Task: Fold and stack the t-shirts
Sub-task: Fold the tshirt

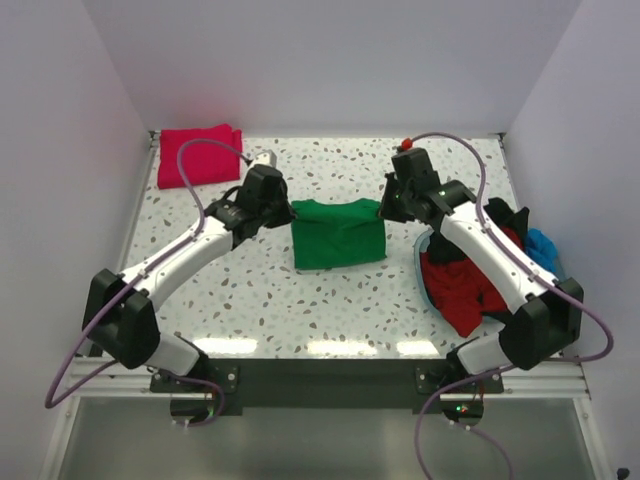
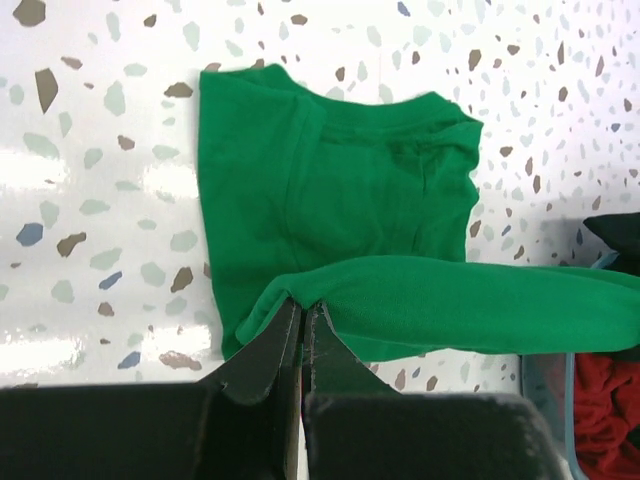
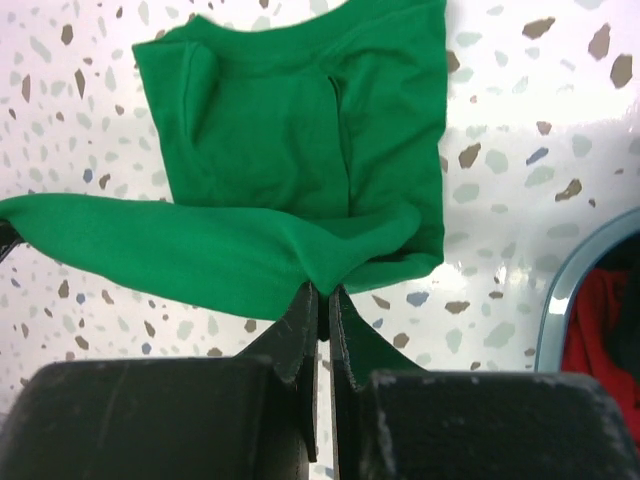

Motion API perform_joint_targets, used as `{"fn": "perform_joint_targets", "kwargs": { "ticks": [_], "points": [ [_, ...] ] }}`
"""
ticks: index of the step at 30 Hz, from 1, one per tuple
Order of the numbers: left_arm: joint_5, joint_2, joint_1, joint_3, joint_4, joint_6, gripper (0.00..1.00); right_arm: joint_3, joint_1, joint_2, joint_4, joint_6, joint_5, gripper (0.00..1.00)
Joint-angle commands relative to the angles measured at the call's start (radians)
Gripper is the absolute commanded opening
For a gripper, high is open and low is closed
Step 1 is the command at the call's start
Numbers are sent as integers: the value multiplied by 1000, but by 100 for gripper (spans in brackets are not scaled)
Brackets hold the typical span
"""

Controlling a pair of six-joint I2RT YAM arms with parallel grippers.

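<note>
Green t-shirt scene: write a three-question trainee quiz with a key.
1. True or false: the left gripper and the right gripper are each shut on the green t-shirt.
2. Where does the crimson t-shirt lie? A far-left corner; B near-right corner; C under the green one.
3. Fill in: the basket stands on the robot's ___ side.
Key: 1 true; 2 A; 3 right.

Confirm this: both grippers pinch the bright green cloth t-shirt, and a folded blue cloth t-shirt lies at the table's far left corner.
The top external view shows the folded corner t-shirt is pinkish crimson, not blue; the rest holds.
</note>
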Motion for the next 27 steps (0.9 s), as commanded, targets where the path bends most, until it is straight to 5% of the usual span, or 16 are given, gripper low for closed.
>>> {"fn": "perform_joint_targets", "kwargs": {
  "ticks": [1, 22, 23, 25, 26, 27],
  "points": [
    [9, 36, 29, 66, 77, 43, 0, 80, -25, 49, 34, -45, -21, 0],
    [-32, 554, 122, 370, 95, 6, 0, 298, -131, 523, 209, -91, -147, 0],
    [-32, 566, 124, 387, 97, 4, 2, 310, -134, 535, 209, -82, -138, 7],
    [-29, 585, 128, 413, 85, 3, 71, 327, -137, 563, 202, -68, -122, 28],
    [-37, 582, 128, 419, 79, 4, 99, 357, -143, 572, 189, -68, -121, 57],
    [-44, 568, 128, 420, 77, 6, 100, 371, -145, 576, 179, -68, -121, 69]
  ]
}}
